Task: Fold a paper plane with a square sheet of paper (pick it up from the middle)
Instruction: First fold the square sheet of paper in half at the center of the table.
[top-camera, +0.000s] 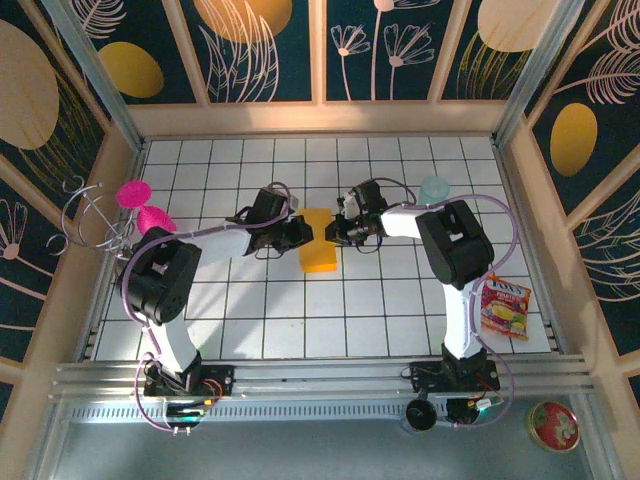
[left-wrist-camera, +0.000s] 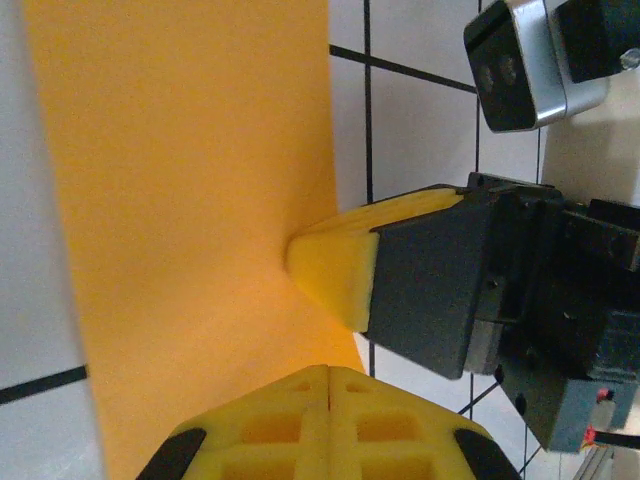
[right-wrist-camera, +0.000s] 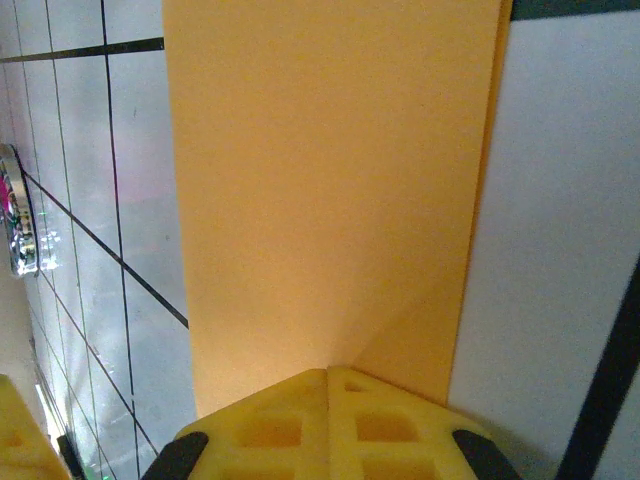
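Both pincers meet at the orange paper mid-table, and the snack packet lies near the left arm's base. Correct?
No: the snack packet lies near the right arm's base, as the top external view shows. The rest stands.

Plain orange-yellow paper (top-camera: 319, 255) on a white table (top-camera: 300, 320) (thin black grid).

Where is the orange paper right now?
In the top view, the orange paper lies in the middle of the tiled table, between the left gripper and right gripper.
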